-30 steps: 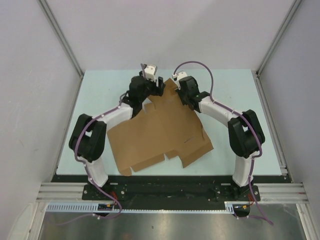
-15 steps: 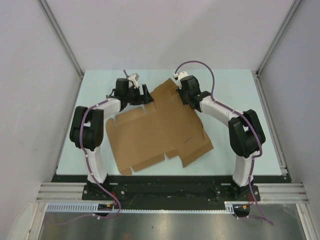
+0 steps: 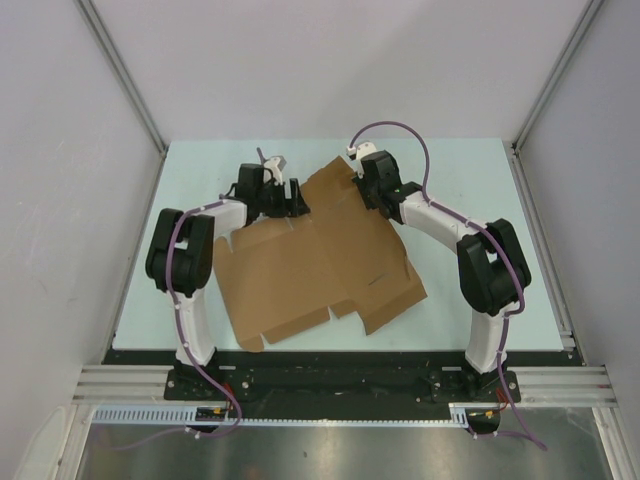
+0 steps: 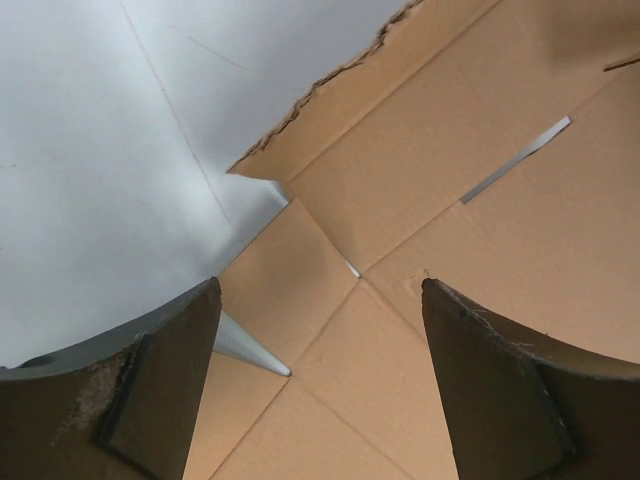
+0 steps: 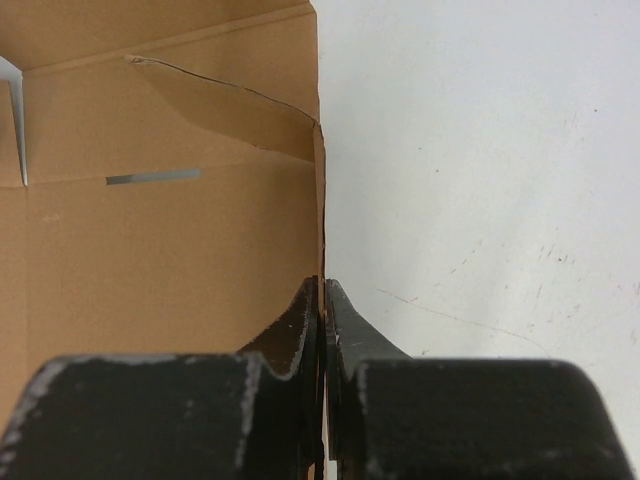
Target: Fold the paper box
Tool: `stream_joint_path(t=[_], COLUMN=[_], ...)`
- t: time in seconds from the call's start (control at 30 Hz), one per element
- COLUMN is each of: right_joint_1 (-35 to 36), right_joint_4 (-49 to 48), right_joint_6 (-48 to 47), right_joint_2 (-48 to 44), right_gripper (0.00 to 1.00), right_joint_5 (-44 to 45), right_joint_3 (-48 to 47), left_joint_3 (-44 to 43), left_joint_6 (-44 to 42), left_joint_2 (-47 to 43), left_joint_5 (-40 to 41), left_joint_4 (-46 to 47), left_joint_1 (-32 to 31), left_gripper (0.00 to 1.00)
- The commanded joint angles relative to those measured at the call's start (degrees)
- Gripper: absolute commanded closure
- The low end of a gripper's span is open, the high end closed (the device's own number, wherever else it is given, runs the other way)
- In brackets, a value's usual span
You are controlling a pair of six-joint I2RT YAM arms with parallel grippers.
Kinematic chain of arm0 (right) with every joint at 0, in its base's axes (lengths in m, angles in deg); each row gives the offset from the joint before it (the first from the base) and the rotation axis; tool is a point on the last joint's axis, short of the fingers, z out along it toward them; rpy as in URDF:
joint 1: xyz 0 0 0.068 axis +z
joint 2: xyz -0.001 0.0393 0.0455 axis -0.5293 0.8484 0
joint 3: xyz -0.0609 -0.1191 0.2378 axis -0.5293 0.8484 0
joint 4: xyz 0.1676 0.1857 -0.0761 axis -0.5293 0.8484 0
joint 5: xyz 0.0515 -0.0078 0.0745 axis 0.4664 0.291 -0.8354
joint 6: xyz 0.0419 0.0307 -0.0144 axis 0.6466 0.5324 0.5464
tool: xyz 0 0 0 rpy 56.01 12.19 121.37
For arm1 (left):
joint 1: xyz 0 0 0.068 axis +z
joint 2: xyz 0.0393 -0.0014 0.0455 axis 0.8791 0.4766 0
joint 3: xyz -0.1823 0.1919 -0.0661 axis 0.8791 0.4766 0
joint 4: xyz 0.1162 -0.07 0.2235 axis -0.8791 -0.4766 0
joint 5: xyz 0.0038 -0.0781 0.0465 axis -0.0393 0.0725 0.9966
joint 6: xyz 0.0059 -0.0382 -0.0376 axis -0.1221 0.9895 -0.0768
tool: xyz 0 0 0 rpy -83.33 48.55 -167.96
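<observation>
The paper box (image 3: 315, 265) is a brown cardboard die-cut sheet lying mostly flat in the middle of the table, its far flap raised. My right gripper (image 3: 362, 185) is shut on the edge of that far flap; in the right wrist view the fingers (image 5: 322, 300) pinch the cardboard edge (image 5: 170, 230). My left gripper (image 3: 290, 197) is open above the sheet's far left corner; in the left wrist view its gripper (image 4: 320, 330) straddles creased cardboard (image 4: 400, 260) without touching it.
The pale table (image 3: 200, 170) is bounded by white walls left, right and behind. A metal rail (image 3: 340, 385) runs along the near edge at the arm bases.
My left gripper swung left away from the far flap, then came back right and down over the sheet's far left corner. The right gripper kept its hold on the flap.
</observation>
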Motion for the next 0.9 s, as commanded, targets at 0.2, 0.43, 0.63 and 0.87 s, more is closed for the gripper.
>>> stream_joint_path(t=[0.2, 0.43, 0.63, 0.87], right_joint_1=[0.13, 0.21, 0.39, 0.48], right_joint_4=[-1.99, -1.9, -1.9, -1.73], right_joint_6=[0.43, 0.34, 0.43, 0.52], right_joint_2=[-1.45, -1.54, -1.72, -2.42], right_gripper=[1.0, 1.0, 1.0, 1.0], right_joint_5=[-1.0, -0.91, -0.91, -0.91], right_joint_3=[-0.5, -0.58, -0.5, -0.5], left_joint_3=[0.79, 0.97, 0.26, 3.95], left_joint_6=[-2.18, -2.26, -4.64, -5.34], left_joint_2=[-1.82, -2.52, -2.43, -6.56], left_joint_5=[3.95, -0.88, -3.7, -1.51], left_joint_4=[1.83, 2.45, -0.63, -0.01], left_joint_1=[-0.17, -1.31, -3.24, -6.32], left_gripper=[0.13, 0.34, 0.5, 0.73])
